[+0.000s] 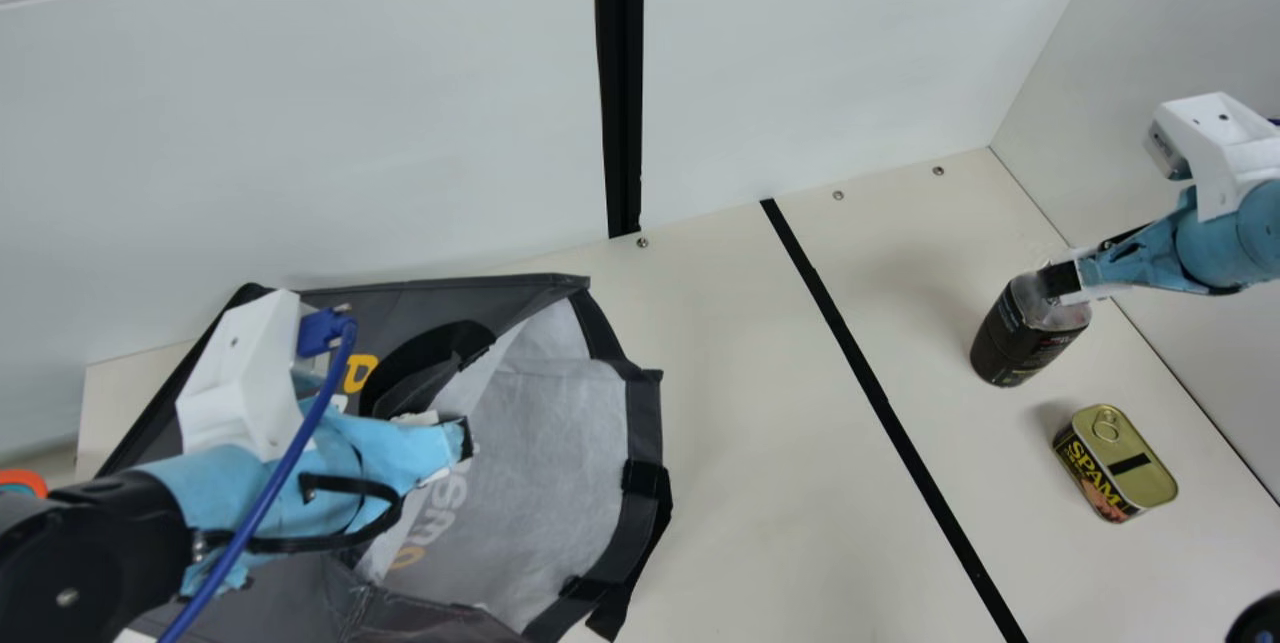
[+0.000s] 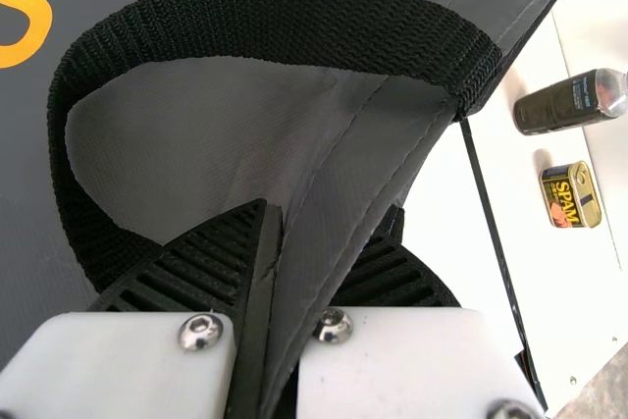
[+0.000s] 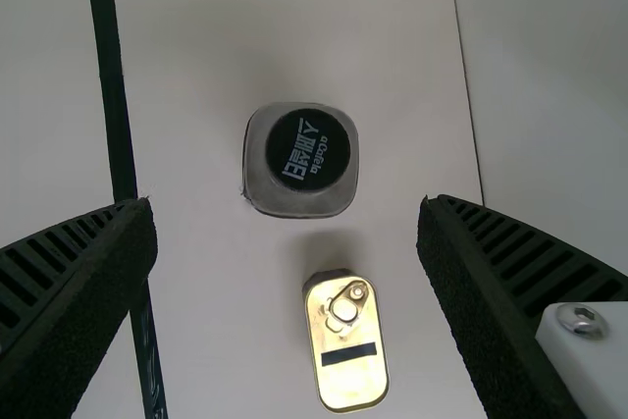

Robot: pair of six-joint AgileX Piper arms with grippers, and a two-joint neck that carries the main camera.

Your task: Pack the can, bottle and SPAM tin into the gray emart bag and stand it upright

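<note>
Left gripper (image 1: pixel 462 439) is clamped on the upper rim of the gray emart bag (image 1: pixel 545 443), fabric pinched between its fingers, black handle loop (image 2: pixel 265 19) arching right beside them in the left wrist view; bag lies on its side on the cream table (image 1: pixel 740 443), mouth open toward the robot's right, pale lining showing; right gripper (image 1: pixel 1062 281) is released, fingers (image 3: pixel 83 296) spread wide, at the bottle's top; whether either finger touches it, I can't tell from these angles; bottle (image 1: pixel 1025 338) stands upright on the table, dark label, black cap up; SPAM tin (image 1: pixel 1115 463) sits near the bottle, apart from it, ring-pull lid facing up; both are across the black stripe (image 1: pixel 890 413) from the bag, on the robot's right side.
</note>
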